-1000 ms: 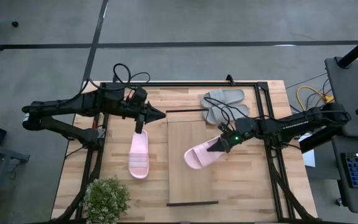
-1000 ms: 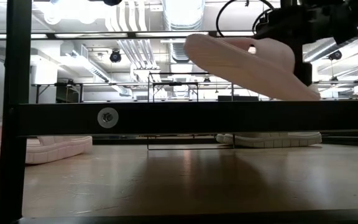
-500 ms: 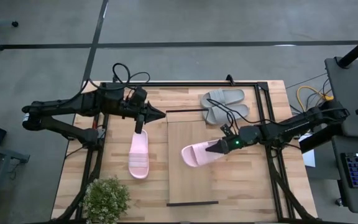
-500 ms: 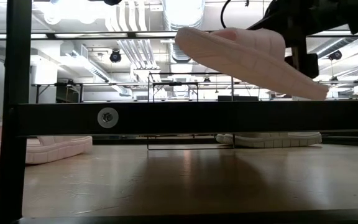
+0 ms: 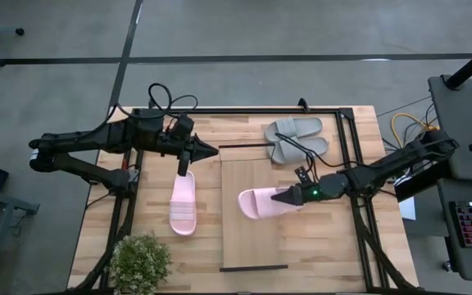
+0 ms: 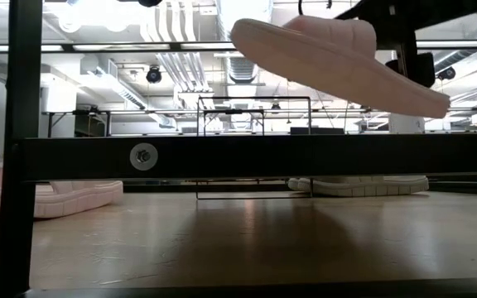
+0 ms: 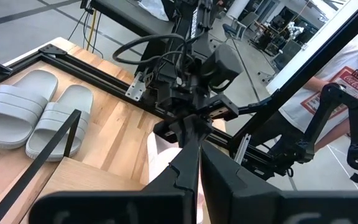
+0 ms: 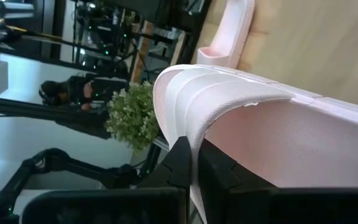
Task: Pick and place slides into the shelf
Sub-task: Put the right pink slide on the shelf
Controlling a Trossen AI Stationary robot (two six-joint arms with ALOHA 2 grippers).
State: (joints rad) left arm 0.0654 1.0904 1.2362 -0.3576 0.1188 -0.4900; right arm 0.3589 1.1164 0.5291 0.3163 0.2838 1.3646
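Note:
My right gripper [image 5: 283,197] is shut on a pale pink slide [image 5: 259,202] and holds it in the air over the light-wood shelf [image 5: 254,246]. In the low view this slide [image 6: 338,62] hangs tilted, well above the board. Its partner, the other pink slide [image 5: 183,202], lies sole down on the table left of the shelf. The grey pair [image 5: 296,138] lies side by side at the far right corner. My left gripper [image 5: 214,151] hovers shut and empty near the shelf's far left corner. My right gripper pinches the edge of the pink slide's wide strap [image 8: 188,127] between its two fingers. The fingers come nearly level from the table's right side. The slide is lifted clear of the shelf and lies crosswise over it, tilted, its end toward my gripper lower.
A small potted plant [image 5: 140,260] stands at the near left corner. A black frame [image 5: 352,156] rims the table, and its bar [image 6: 238,157] crosses the low view. Thin black wire [image 5: 253,268] closes the shelf's ends. A person's shirt [image 7: 337,74] shows beyond the table.
My right gripper has swung a little toward the table's near edge and left, rolling as it went. The pink slide went with it, turning from a slant to lie straight across the shelf, and rose slightly. My left arm has kept still.

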